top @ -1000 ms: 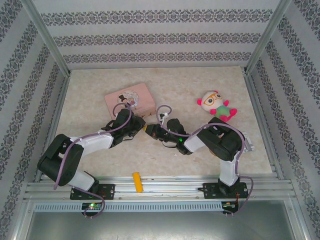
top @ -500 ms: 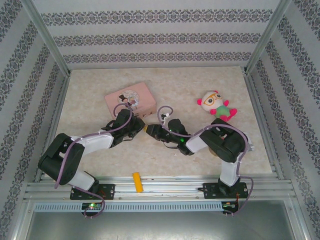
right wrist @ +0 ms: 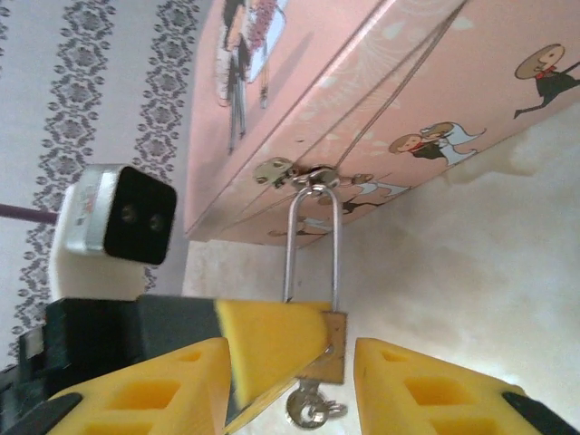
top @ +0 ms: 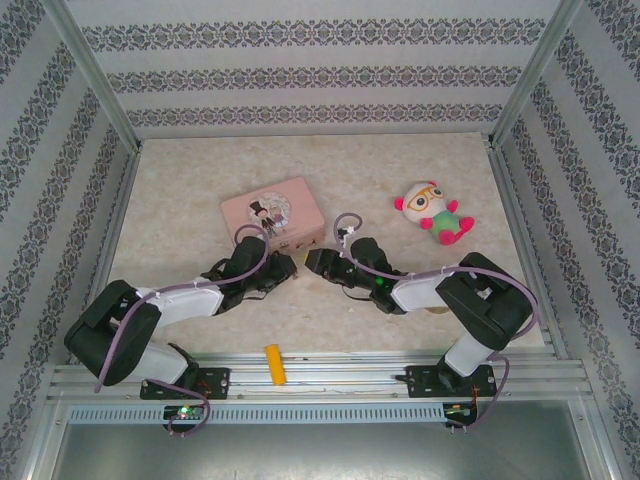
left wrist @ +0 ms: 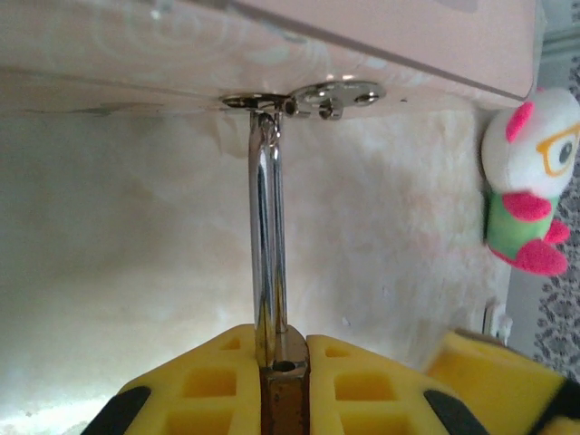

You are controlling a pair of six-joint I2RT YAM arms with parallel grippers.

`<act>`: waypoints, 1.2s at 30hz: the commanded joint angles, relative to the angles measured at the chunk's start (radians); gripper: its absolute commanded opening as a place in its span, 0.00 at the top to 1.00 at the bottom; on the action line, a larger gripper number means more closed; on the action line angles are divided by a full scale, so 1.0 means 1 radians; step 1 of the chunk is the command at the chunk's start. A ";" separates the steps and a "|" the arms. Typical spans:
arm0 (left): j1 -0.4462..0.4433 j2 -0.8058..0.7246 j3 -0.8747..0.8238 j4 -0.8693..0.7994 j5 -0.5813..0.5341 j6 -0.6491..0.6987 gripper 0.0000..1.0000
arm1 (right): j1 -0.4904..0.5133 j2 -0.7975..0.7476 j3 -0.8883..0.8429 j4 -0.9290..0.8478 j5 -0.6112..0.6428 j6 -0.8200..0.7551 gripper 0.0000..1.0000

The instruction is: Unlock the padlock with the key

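Shifted toward the right and near edges of the desk point(top: 190, 170) over the last second is the pink tin point(top: 272, 210), and both arms have moved right with it, the right elbow now lower and closer to the right edge.

From above I see the two hands meeting just off the tin's near side, around mid-desk. My left hand point(left wrist: 283, 362) is clamped tight on the padlock point(left wrist: 284, 399), its yellow fingers point(left wrist: 208, 381) pressed to either side of the brass body. The silver shackle point(left wrist: 267, 245) runs straight from there to the tin's small metal hasp point(left wrist: 304, 93) and passes through it.

On the right wrist view my right hand point(right wrist: 290, 355) is partly open, gripping nothing. The key point(right wrist: 308, 408) lies between its fingers and clear of both, its bow poking out at the padlock's underside. How deep the blade sits I cannot tell, nor whether the shackle has released, since one leg's lower end is hidden behind the left finger.

Toward the right edge lies a plush toy point(top: 435, 212), well apart from the arms. A yellow block point(top: 274, 364) rests on the near edge rail.
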 commanded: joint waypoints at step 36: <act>0.034 -0.373 0.165 -0.608 -0.319 0.285 0.01 | 0.105 0.038 0.269 -0.693 0.264 -0.384 0.55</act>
